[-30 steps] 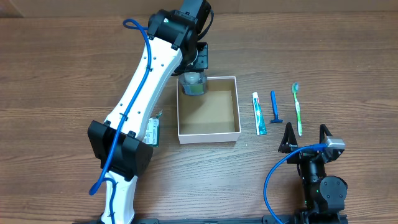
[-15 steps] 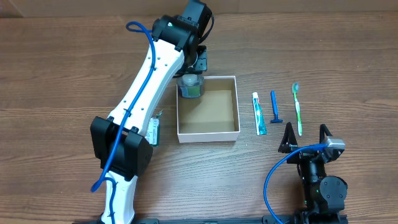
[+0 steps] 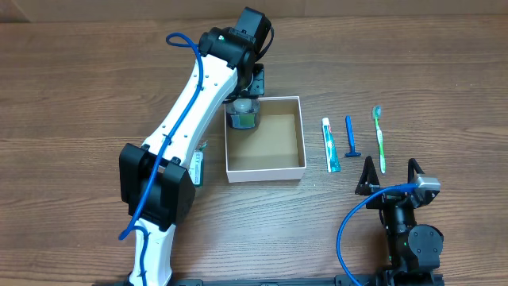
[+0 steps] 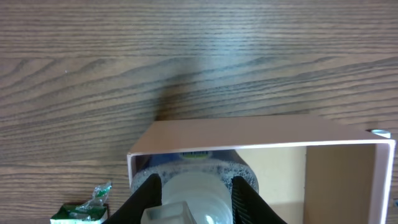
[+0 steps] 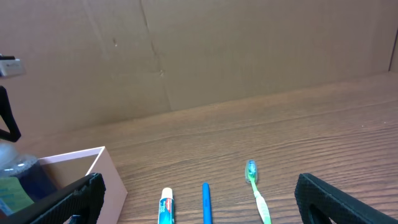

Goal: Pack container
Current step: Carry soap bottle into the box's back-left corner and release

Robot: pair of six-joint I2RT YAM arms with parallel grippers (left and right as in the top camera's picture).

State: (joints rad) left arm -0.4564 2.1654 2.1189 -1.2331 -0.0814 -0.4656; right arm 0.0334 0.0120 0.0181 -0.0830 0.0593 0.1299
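Note:
The container (image 3: 274, 163) is a square shallow cardboard box with white walls and a brown floor, at the table's middle. My left gripper (image 3: 244, 107) is shut on a clear bottle with a white cap (image 4: 189, 193) and holds it upright over the box's far left corner (image 4: 140, 155). A toothpaste tube (image 3: 330, 144), a blue razor (image 3: 351, 137) and a green toothbrush (image 3: 379, 139) lie in a row right of the box; they also show in the right wrist view (image 5: 165, 205). My right gripper (image 3: 390, 176) is open and empty, near the front edge.
A small green and white packet (image 3: 195, 167) lies on the table left of the box, partly under the left arm. It also shows in the left wrist view (image 4: 78, 211). A cardboard wall (image 5: 199, 50) stands behind the table.
The left arm has come down slightly, carrying the bottle at the box's far left corner. The right arm has not moved.

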